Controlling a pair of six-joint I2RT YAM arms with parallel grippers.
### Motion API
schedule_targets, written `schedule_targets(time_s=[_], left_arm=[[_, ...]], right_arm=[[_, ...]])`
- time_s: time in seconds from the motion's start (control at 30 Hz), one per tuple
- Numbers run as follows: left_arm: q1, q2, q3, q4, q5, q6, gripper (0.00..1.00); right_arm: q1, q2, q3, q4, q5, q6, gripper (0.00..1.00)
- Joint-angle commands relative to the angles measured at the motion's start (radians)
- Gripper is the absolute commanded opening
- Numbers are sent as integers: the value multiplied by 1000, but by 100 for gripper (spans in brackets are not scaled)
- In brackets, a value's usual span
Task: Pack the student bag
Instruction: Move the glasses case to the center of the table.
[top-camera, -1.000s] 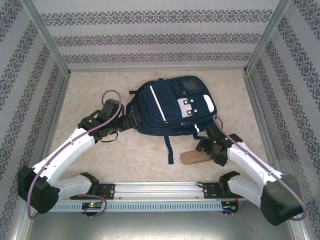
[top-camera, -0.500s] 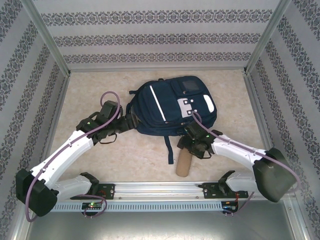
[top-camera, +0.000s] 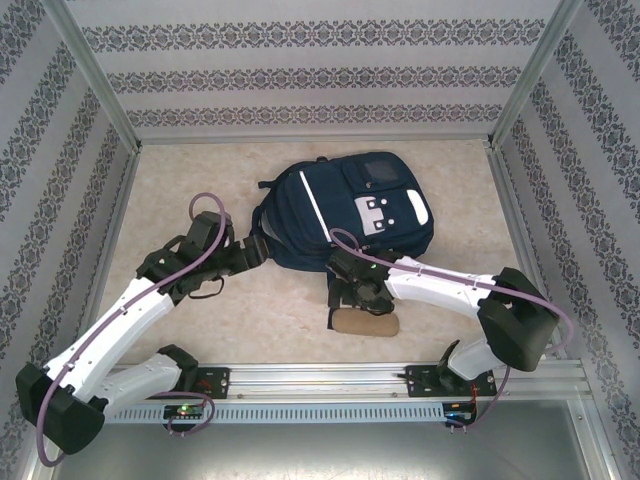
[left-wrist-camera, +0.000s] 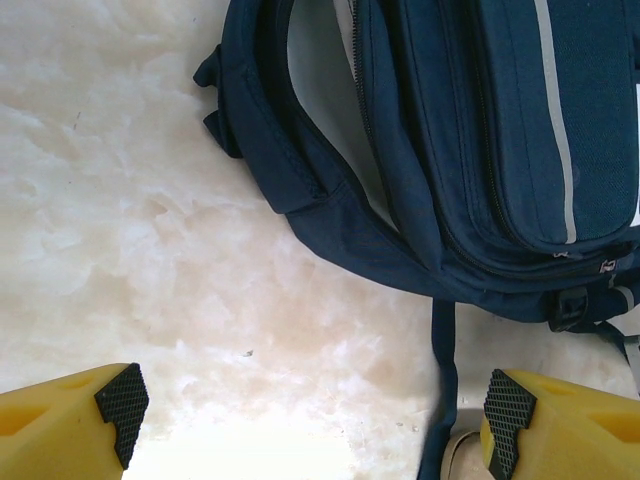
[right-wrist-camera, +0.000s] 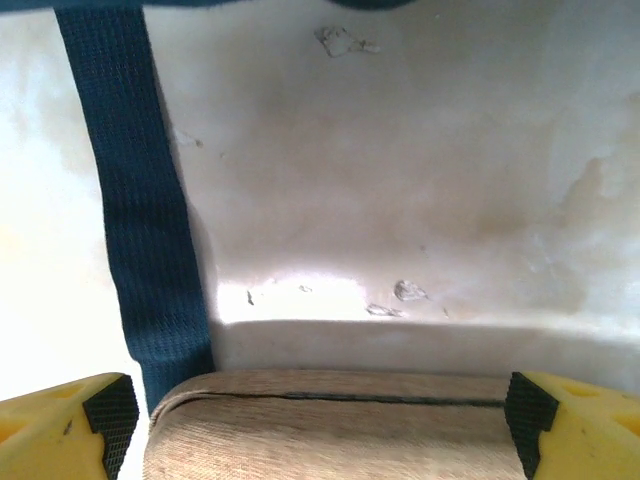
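The student bag (top-camera: 340, 210) is a navy backpack lying flat mid-table, its white stripe up. In the left wrist view the student bag (left-wrist-camera: 470, 150) shows its main zip parted over pale lining. My left gripper (top-camera: 258, 250) hovers open at the bag's lower left edge, and between the fingers of the left gripper (left-wrist-camera: 310, 420) there is bare table. A tan fabric pouch (top-camera: 365, 322) lies crosswise in front of the bag. My right gripper (top-camera: 355, 300) is low over it. The right gripper (right-wrist-camera: 320, 410) stands wide, with the pouch (right-wrist-camera: 330, 430) lengthwise between the fingers.
A dark loose strap (right-wrist-camera: 140, 220) trails from the bag past the pouch's left end, and the strap (left-wrist-camera: 445, 380) runs beside my right gripper's left finger. Patterned walls (top-camera: 60, 200) and metal posts enclose the table. A rail (top-camera: 320, 385) runs along the near edge.
My right arm has swung left toward the bag's bottom edge. The pouch has turned from end-on to crosswise and shifted a little left. The left arm has drawn back slightly.
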Motion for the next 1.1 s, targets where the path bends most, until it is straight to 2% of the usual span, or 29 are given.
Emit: schedule_targets(time_s=[0.0, 0.13, 0.27, 0.4, 0.53, 0.67, 0.9, 0.97, 1.07], left_arm=[[12, -23, -19, -39, -7, 21, 90], [11, -31, -32, -30, 1, 6, 90], [11, -45, -43, -28, -3, -9, 90], [12, -57, -51, -25, -4, -19, 90], [12, -55, -53, -22, -3, -20, 90], [11, -54, -51, -29, -4, -17, 90], [11, -61, -47, -44, -3, -6, 90], [10, -65, -43, -56, -5, 0, 90], [11, -78, -42, -67, -15, 7, 90]], right_arm=[[6, -43, -2, -100, 52, -99, 98], [6, -97, -9, -186, 101, -62, 98], [3, -173, -40, -234, 104, 82, 98], [6, -257, -166, -97, -21, 250, 98], [9, -296, -243, 18, -47, 344, 98], [14, -245, -208, 64, -16, 353, 98], [22, -54, -108, 94, -30, 312, 97], [31, -21, -77, 74, -23, 297, 92], [52, 19, -23, 46, -12, 258, 78]])
